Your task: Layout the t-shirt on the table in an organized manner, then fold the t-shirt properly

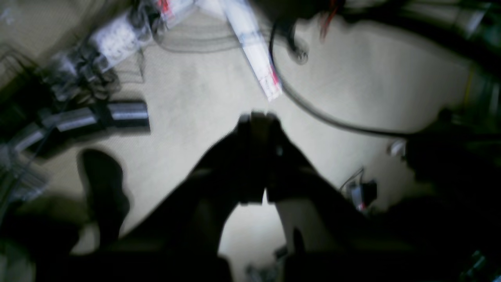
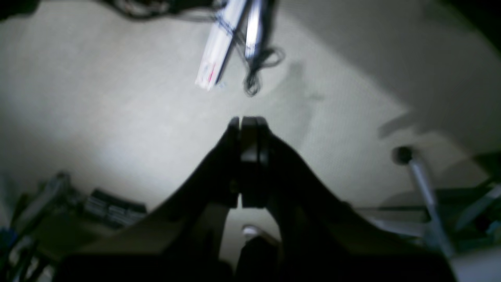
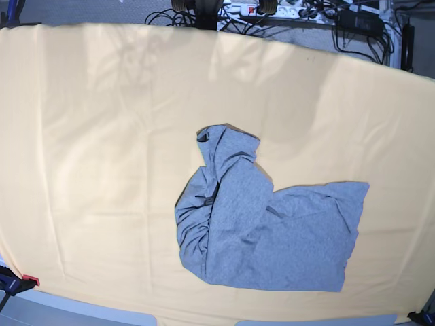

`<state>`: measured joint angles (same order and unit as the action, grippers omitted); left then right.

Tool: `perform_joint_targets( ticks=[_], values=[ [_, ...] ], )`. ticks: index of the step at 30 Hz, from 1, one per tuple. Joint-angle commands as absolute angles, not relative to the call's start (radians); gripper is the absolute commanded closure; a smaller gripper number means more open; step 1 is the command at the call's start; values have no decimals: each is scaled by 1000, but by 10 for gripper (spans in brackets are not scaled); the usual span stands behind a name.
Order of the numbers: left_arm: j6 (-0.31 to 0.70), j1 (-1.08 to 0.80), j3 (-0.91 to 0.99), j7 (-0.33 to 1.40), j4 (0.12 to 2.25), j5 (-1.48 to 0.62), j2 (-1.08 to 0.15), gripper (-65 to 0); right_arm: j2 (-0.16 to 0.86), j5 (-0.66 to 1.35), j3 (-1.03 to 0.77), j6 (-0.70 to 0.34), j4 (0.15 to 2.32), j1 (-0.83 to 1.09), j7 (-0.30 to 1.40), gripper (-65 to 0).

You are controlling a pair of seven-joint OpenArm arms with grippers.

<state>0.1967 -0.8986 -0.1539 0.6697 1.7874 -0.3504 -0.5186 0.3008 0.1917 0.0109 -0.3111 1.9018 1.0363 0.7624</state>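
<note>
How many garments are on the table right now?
1. The t-shirt lies crumpled right of centre on the table, toward the near edge. None appears hidden.

Left tool [image 1: 258, 117]: dark, jaws pressed together, tips in mid-frame, blurred.
Floor [image 1: 203, 102]: pale surface behind and around the tool.
Black cable [image 1: 313, 113]: curves from above the tool away to its right.
White strip [image 1: 254, 51]: long, with red marks, above the tool.
Metal tube [image 1: 101, 117]: grey, well to the tool's left.
Small clutter: too blurred to identify.
</note>
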Motion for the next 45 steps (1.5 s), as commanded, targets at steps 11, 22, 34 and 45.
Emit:
perform_joint_targets(
  ticks=[11,22,34,45],
  values=[
    [226,-1161,193,690,2252,-388,-535,0,302,207,-247,-314,2356,1309,759,0],
    [322,-1031,337,735,2308,-563,-535,0,302,361,-513,-408,2356,1246,760,0],
    [322,-849,348,735,2308,-638,-535,0,302,677,-642,-575,2356,965,734,0],
    [318,-676,348,662,2248,-505,-535,0,302,831,-481,-651,2356,678,706,0]
  ],
)
